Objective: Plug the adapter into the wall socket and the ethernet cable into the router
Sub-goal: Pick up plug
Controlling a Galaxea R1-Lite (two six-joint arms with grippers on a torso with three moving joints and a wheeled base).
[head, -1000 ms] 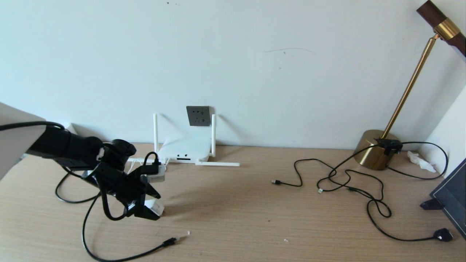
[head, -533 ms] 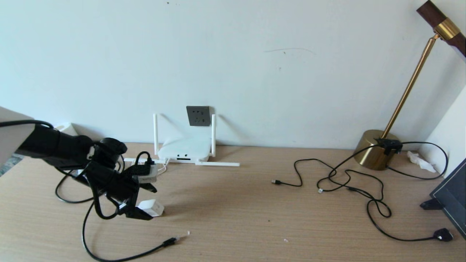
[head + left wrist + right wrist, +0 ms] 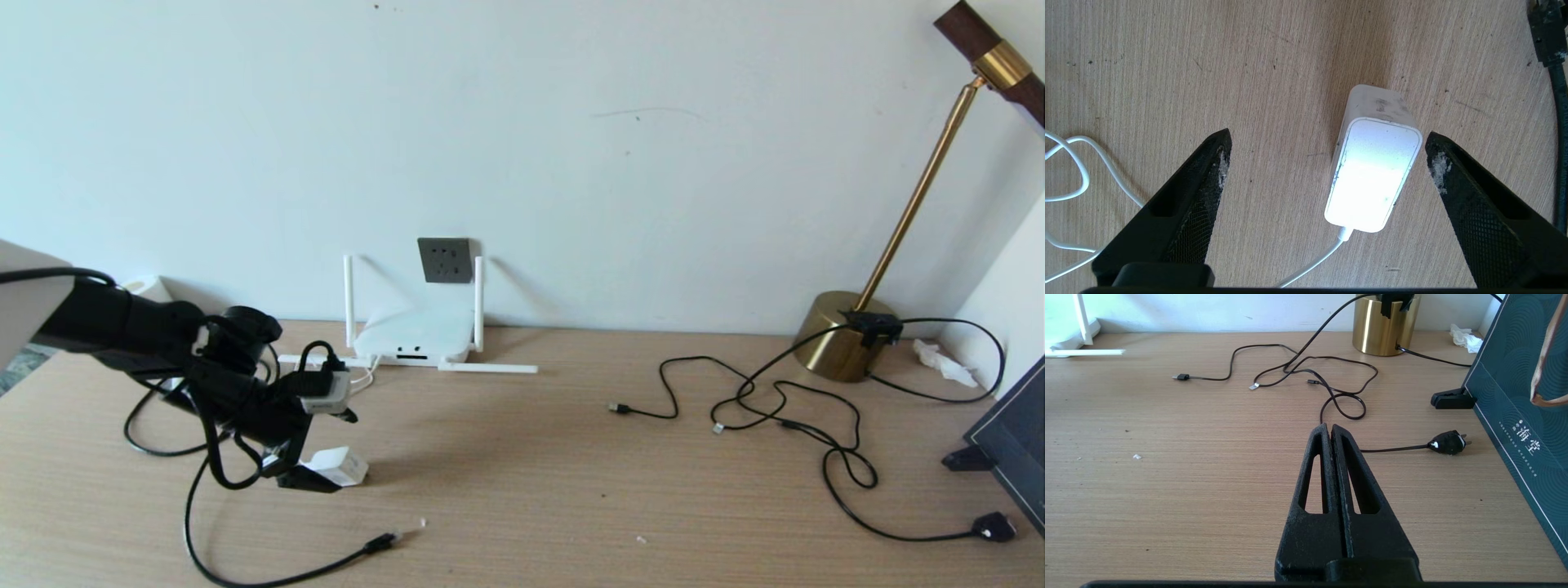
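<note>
Now left pincer (image 3: 1327,157) gapes around untouched adapter (image 3: 1374,175).

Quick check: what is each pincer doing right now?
Left pincer: open, holding nothing, fingers either side of the adapter lying on the table.
Right pincer: closed, empty.
</note>
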